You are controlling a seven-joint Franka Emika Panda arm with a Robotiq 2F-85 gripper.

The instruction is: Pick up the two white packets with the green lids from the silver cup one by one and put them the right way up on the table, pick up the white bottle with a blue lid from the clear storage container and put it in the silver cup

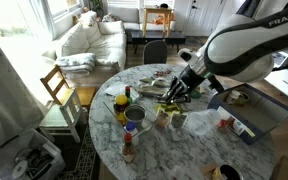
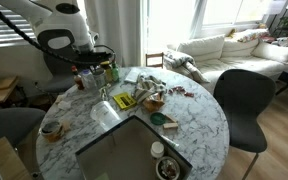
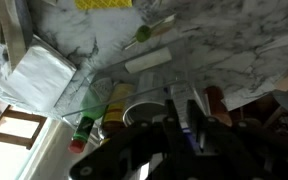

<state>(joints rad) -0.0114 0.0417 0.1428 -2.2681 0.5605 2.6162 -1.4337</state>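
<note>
Standing by the counter point(image 1: 209, 150), I see the pincer point(image 3: 187, 125) hanging low over the cluster of bottles. Its jaws are drawn nearly together on something pale with a blue streak. I take that for the white bottle point(image 3: 190, 112), though the wrist view is too blurred to be certain.

The silver cup point(image 3: 139, 113) stands just beside the pincer, between it and the yellow bottle point(image 3: 119, 100). A white packet point(image 3: 149, 62) lies out ahead of the pincer on the marble, with a green lid point(image 3: 142, 33) a little farther off. I cannot tell whether this is 1 packet or 2, and nothing there looks upright.

The clear storage container point(image 2: 109, 135) sits well apart from the pincer. By my reckoning the packets are out of the cup, and what remains is lowering the bottle into it.
</note>
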